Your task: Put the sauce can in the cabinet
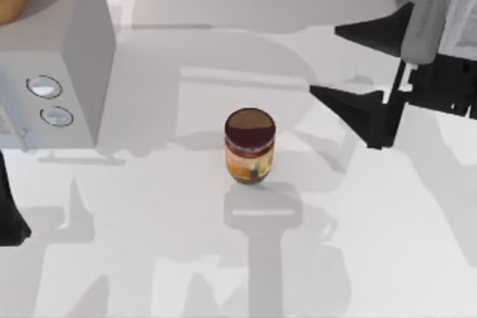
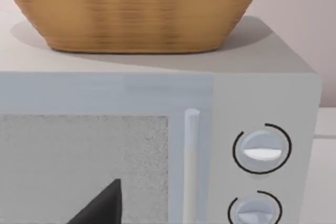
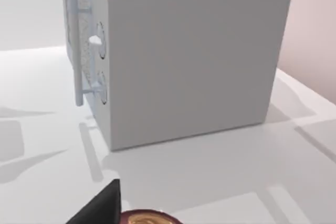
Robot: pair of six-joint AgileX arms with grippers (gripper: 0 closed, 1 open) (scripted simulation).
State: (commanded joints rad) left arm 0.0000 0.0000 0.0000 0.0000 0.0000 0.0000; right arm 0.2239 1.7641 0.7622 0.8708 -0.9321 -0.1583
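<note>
The small upright sauce can, with its round dark maroon-brown lid and orange-yellow label crossed by a dark band, stands alone near the middle of the white desk. There is printing on the label, but none of it can be read.

Over toward the desk's right edge, the right gripper hangs to the right of the can and a little toward the far edge, its two black pointed fingers spread wide, tips aimed left toward the can and well apart from it, pinching nothing. In the right wrist view the can's maroon lid peeks in just beside one black fingertip.

At the desk's far left corner sits the pale grey box-shaped cabinet (it looks like a microwave: speckled window, vertical bar handle, two round knobs stacked one above the other), door closed. A woven tan wicker basket rests on its top.

The left arm is down at the left edge, in front of the cabinet. One dark fingertip shows in the left wrist view, facing the cabinet door; whether the left gripper's jaws are spread or together, I cannot tell.
</note>
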